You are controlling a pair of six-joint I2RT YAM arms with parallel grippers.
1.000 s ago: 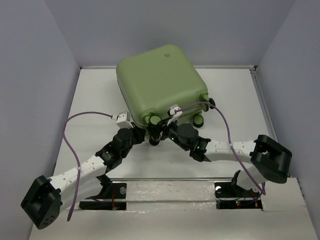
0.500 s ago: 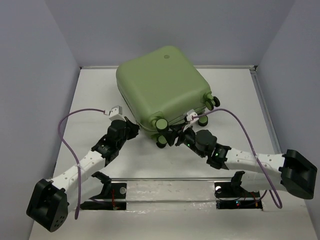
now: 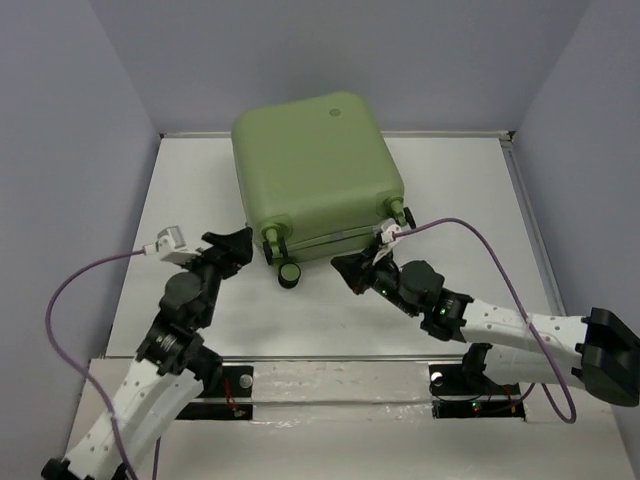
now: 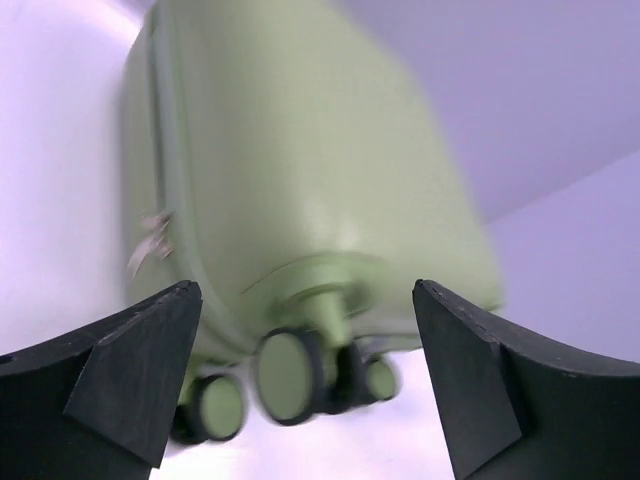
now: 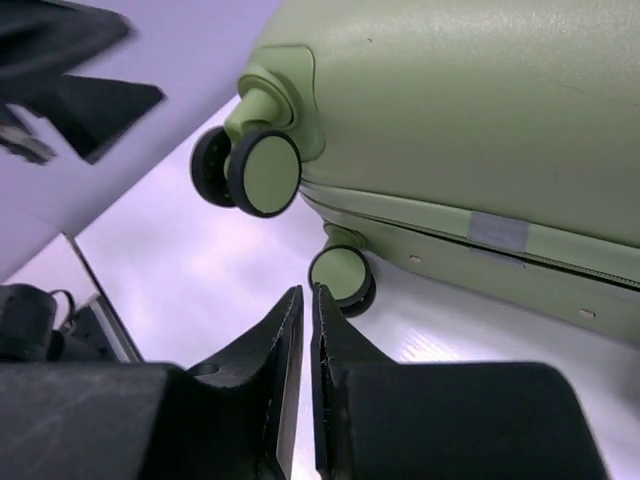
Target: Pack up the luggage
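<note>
Near edge: left gripper [image 4: 305, 288] spread wide, empty; right gripper [image 5: 303, 295] pinched together, empty too. Beyond, the small light-green hard-shell suitcase [image 3: 315, 170] lies closed by the white tabletop's [image 3: 470, 200] far edge. Likely rigid, light and slick, so grip by its green-and-black wheels [image 5: 264, 172].

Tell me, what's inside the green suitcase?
I can't tell. The suitcase is shut, both green halves pressed together along the seam, so anything inside is hidden. Only its outer shell and its wheels show.
</note>
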